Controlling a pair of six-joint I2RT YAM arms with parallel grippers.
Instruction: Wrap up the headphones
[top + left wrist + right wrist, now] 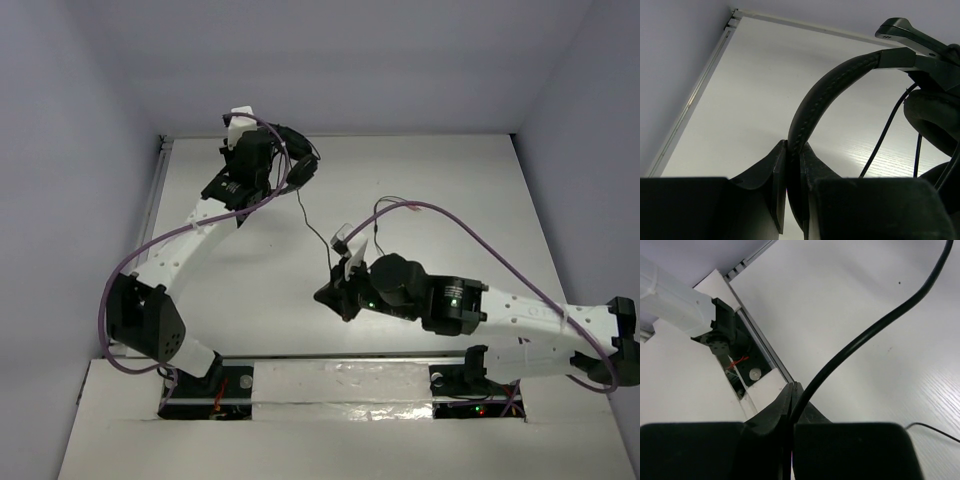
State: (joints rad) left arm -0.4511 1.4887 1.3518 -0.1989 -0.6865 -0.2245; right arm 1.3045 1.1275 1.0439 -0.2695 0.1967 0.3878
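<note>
Headphones (297, 160) are over the far left part of the bench (450, 180), gripped by the left hand (794, 156). Its two fingers are closed narrow on the headband (825, 90), pinching it edge-on near the middle of the arch. The cups (935, 120) hang off to the right of that wrist view. They do not touch the bench.

The cable (312, 225) runs from the cups toward the middle of the bench, where the right hand (792, 396) is closed tight on it. The cord rises out from between the fingertips in one loose curve. A thinner stretch of cord lies on the bench low at the right of the right wrist view. The plug is not in sight.

By my judgement the wrap is already under way. Both grips are set, one on the band and one on the cord, and turns of cable already show around the cups, but the cord between the hands hangs slack. The rest of the winding is left to do, along with securing the loose end.
</note>
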